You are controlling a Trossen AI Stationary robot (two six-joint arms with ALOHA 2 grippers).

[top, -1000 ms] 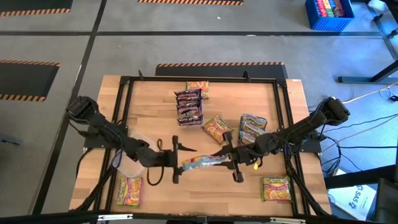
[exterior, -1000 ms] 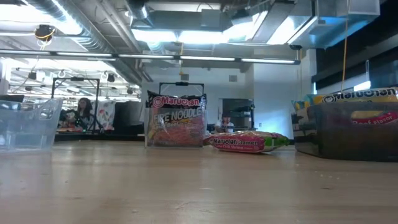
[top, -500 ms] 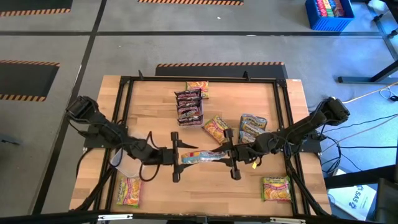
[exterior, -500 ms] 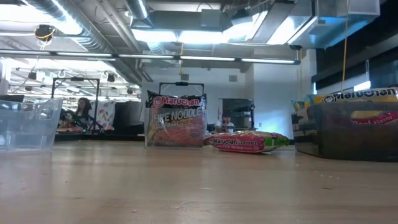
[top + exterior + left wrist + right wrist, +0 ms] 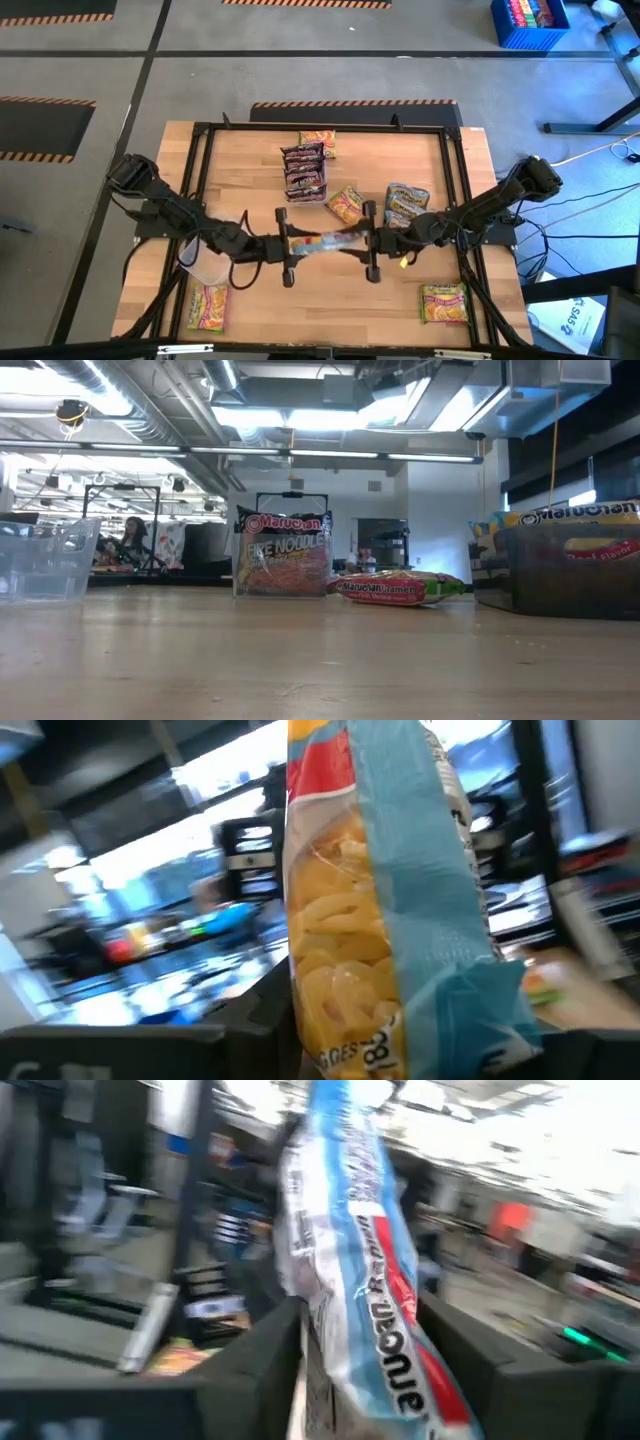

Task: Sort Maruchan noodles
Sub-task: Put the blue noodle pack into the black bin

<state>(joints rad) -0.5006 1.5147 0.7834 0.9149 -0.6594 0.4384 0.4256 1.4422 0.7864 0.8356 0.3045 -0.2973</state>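
Over the middle of the wooden table [image 5: 240,160], both arms meet end to end. The left gripper [image 5: 288,250] and right gripper [image 5: 370,245] each pinch an end of a light blue noodle packet [image 5: 328,241], held off the boards between them.

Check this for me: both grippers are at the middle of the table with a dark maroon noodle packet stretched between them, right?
Not quite. The packet between the left gripper and the right gripper is light blue, not dark maroon; both wrist views show its blue wrapper. The rest holds: in the high view it spans the two grippers at the table's middle.
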